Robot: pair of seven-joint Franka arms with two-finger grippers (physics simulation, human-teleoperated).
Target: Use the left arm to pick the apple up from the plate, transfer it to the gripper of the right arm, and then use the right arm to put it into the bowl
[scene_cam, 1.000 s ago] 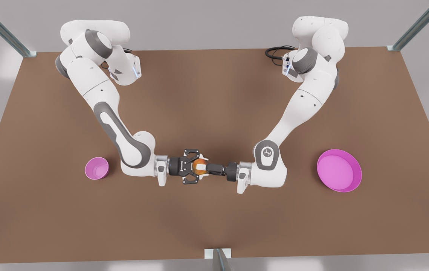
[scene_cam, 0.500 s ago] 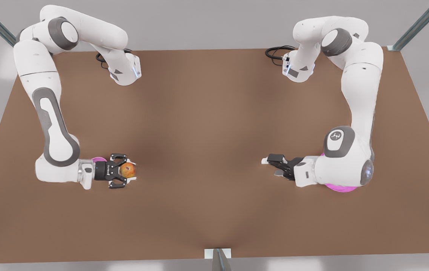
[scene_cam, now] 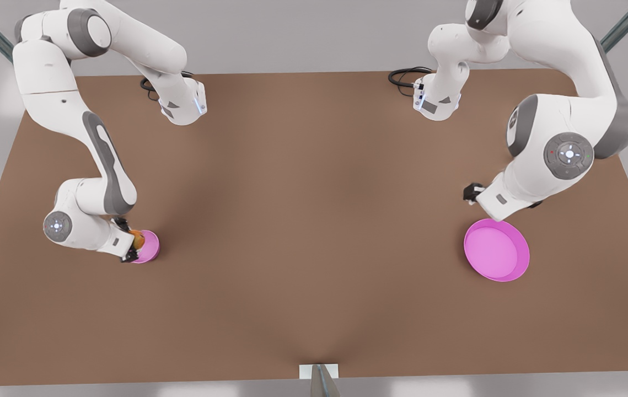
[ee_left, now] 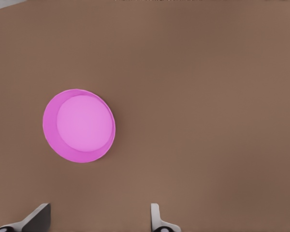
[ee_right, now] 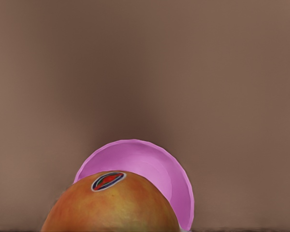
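I am holding the apple [ee_right: 111, 205] in my right gripper [scene_cam: 130, 246], hovering at the bowl [ee_right: 145, 164]; releasing remains. My left gripper [ee_left: 99, 220] is waiting spread and empty above the plate [ee_left: 79, 125].

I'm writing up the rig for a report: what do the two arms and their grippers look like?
Both arms are glossy white with grey joint bands and round grey end caps. The right arm ends in a black gripper. The left arm carries a dark gripper; its fingertips look pale grey. Black cables loop at a base.
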